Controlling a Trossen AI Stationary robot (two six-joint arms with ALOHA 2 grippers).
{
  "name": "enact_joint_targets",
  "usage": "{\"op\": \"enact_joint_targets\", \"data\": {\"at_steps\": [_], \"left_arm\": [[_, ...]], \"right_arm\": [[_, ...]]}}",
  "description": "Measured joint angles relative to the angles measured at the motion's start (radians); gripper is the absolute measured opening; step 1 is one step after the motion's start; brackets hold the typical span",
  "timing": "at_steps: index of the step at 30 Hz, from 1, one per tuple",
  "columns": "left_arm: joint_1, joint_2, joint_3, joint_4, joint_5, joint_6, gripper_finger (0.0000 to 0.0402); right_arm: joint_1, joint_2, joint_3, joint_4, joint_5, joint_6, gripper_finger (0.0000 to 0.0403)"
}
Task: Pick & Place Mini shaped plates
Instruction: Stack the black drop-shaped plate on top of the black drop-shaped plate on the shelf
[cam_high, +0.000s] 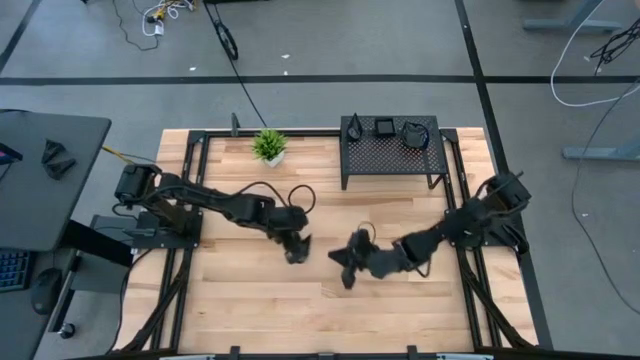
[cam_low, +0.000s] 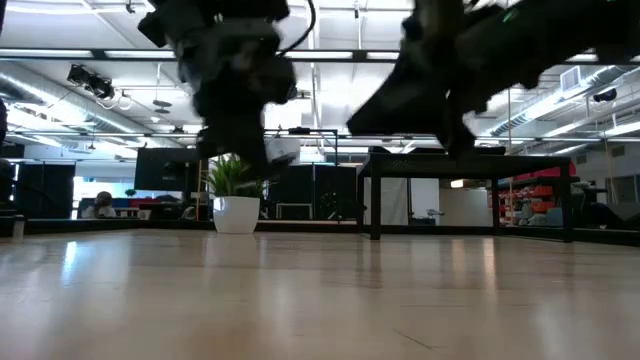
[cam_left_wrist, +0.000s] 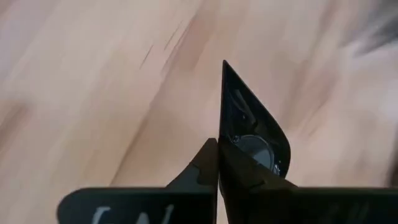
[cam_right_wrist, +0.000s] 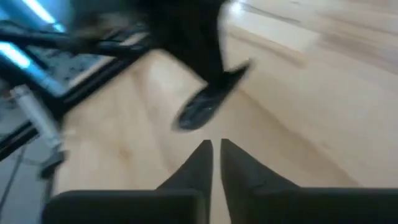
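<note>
The black perforated metal rack (cam_high: 392, 152) stands at the far edge of the wooden counter (cam_high: 250, 300), and three small black dishes rest on its top: one at the left end (cam_high: 354, 128), a square one (cam_high: 385, 127) beside it, and a rounded one (cam_high: 415, 133) toward the right end. Just left of the rack sits a small green plant in a white pot (cam_high: 268, 147).

The left hand (cam_high: 297, 247) hangs over the middle of the counter with its fingers clamped on a glossy black teardrop plate (cam_left_wrist: 252, 127); the left wrist view shows the plate's pointed tip sticking out past the fingertips, above bare wood. The right hand (cam_high: 347, 262) is just beside it to the right, low over the counter. In the right wrist view its two fingers (cam_right_wrist: 193, 165) stand nearly together with only a thin slit between them and nothing held.

The near half of the counter is bare boards out to the dark frame rails (cam_high: 478, 290) on either side. The two hands sit close to each other in the centre, well apart from the rack and the plant.
</note>
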Motion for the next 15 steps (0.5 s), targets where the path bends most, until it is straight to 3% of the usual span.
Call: {"op": "enact_joint_targets", "data": {"at_steps": [6, 11, 15], "left_arm": [[-0.019, 0.000, 0.000, 0.210, -0.099, -0.079, 0.0006], [-0.024, 0.000, -0.001, 0.217, -0.177, -0.101, 0.0008], [-0.023, 0.000, -0.001, 0.216, -0.234, -0.102, 0.0007]], "right_arm": [[-0.106, 0.002, 0.001, -0.018, -0.093, 0.017, 0.0088], [-0.144, 0.001, 0.024, -0.044, -0.096, -0.028, 0.0128], [-0.167, 0.001, 0.032, -0.067, -0.067, -0.045, 0.0132]]}}
